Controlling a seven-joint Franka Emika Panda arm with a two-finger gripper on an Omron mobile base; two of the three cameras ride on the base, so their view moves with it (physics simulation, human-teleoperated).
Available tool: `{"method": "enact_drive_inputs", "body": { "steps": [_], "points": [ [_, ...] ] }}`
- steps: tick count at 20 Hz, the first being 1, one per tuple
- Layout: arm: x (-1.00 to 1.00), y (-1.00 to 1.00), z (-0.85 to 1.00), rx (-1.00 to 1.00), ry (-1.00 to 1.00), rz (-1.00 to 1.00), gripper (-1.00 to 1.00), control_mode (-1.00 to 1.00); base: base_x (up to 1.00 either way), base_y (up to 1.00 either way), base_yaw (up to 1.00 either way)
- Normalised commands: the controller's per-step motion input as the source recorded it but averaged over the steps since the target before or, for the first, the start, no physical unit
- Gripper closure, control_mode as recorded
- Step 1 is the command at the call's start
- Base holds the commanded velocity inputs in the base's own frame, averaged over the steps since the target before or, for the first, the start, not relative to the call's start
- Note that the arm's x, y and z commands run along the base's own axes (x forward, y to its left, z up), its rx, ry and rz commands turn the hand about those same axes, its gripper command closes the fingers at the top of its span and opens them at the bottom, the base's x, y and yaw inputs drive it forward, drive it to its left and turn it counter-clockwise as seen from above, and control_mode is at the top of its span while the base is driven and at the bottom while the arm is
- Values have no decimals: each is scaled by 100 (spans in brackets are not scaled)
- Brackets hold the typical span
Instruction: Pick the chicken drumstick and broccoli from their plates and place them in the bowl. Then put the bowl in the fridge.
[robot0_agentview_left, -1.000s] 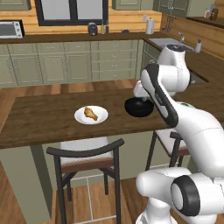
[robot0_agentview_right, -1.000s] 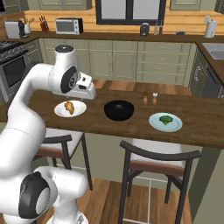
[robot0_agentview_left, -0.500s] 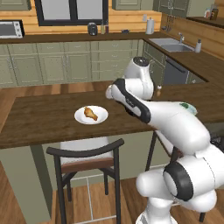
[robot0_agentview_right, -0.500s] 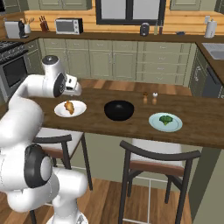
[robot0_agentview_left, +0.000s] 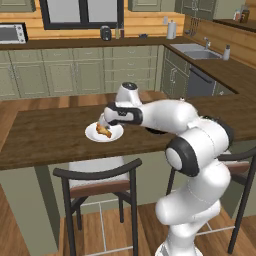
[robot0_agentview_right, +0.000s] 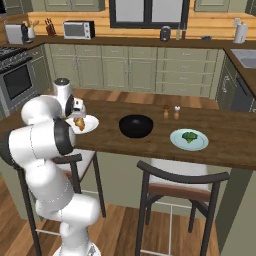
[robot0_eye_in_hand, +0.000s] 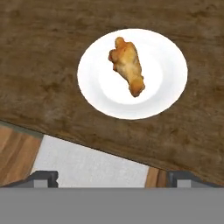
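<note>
Swinging across from beside the glossy black round bowl (robot0_agentview_right: 136, 125), the white arm has brought its gripper (robot0_agentview_left: 104, 121) low over the shallow round white plate (robot0_agentview_left: 91, 133) at the near edge of the dark wooden bench (robot0_agentview_left: 45, 140). A second ago it hung near the bowl; now the hand view looks straight down on the plate, so the reach for the first item seems nearly done and the descent to grasp comes next.

The small golden-brown chicken drumstick (robot0_eye_in_hand: 127, 65) lies on that plate, a little off its middle, narrow end pointing toward the plate's rim. It has not shifted since the earlier pictures. The fingers (robot0_eye_in_hand: 43, 178) are spread wide, one tip at each bottom corner of the hand view, and grip nothing.

The bowl holds nothing visible and stands between the two plates. A second, pale blue plate (robot0_agentview_right: 176, 142) further along the bench carries the tiny dark green broccoli floret (robot0_agentview_right: 188, 136), untouched. Two small shakers (robot0_agentview_right: 170, 111) stand behind the bowl.
</note>
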Motion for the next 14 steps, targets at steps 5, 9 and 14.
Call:
{"method": "enact_drive_inputs", "body": {
  "steps": [5,9,14],
  "points": [
    [50,4,-33,-15,16,4,-100,-100,0,0,0],
    [53,9,-43,-18,0,2,-100,-100,0,0,0],
    [32,7,-46,-9,3,3,-100,-100,0,0,0]
  ]
}}
